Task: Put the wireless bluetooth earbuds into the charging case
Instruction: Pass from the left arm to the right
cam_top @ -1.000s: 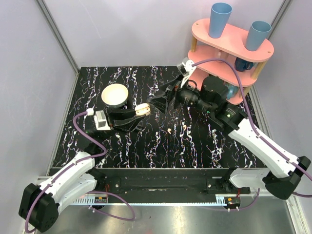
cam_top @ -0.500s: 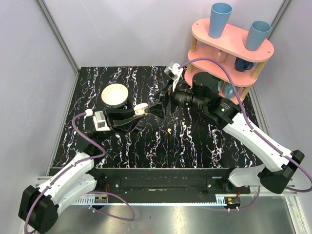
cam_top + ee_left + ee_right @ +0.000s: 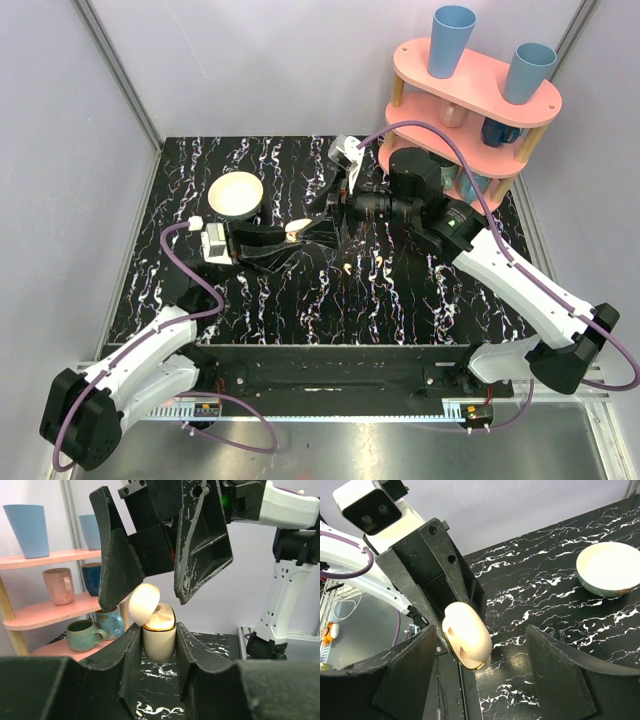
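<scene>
The charging case (image 3: 297, 229) is held up off the table (image 3: 420, 300), to the right of the cream bowl (image 3: 236, 195) and a little nearer the arms. It stands upright with its rounded lid swung open and tilted to one side, showing a gold rim at the mouth. The left pincer (image 3: 290, 236) is clamped on the lower body of the case, one finger on each side.

The right pincer (image 3: 318, 218) reaches in from the side away from the bowl, its fingers apart and standing either side of the open lid. Whether one finger touches the lid cannot be told.

The two wireless bluetooth earbuds (image 3: 345, 268) lie on the marbled table, farther from the bowl than the case and closer to the arm bases. They are near each other but not touching, the second one (image 3: 383, 261) farther right.

Well to the right of the bowl, at the table's far corner, stands a pink shelf (image 3: 480, 75) with two blue cups (image 3: 451, 40) on top and mugs on the lower tier.
</scene>
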`<state>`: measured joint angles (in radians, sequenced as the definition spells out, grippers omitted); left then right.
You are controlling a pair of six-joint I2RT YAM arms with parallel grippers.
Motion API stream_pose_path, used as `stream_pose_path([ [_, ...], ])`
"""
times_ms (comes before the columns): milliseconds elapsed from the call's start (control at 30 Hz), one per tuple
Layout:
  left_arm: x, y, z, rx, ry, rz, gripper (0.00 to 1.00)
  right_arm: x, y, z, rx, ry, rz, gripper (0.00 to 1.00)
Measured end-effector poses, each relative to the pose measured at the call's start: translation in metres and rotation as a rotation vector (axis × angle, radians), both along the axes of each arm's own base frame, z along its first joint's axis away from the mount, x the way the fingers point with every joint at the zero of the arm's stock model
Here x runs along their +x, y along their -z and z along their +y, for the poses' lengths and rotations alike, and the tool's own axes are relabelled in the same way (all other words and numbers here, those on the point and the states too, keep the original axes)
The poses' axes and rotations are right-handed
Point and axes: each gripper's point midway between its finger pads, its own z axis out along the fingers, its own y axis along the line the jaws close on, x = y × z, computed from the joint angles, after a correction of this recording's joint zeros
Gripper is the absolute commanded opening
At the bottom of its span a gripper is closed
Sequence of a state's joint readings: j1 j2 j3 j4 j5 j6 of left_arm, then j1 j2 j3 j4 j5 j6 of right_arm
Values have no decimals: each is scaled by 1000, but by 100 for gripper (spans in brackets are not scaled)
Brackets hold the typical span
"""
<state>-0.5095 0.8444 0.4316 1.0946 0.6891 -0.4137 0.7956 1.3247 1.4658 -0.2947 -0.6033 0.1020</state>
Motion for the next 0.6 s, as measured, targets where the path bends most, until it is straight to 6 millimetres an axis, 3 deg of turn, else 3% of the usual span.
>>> stream_pose_path([
  [267,-7,1,-5,9,65,6,0,-1,0,2,6,-20,-8,59],
  [600,-15,-2,-7,8,121,16,0,-5,-2,3,13,-46,-13,55],
])
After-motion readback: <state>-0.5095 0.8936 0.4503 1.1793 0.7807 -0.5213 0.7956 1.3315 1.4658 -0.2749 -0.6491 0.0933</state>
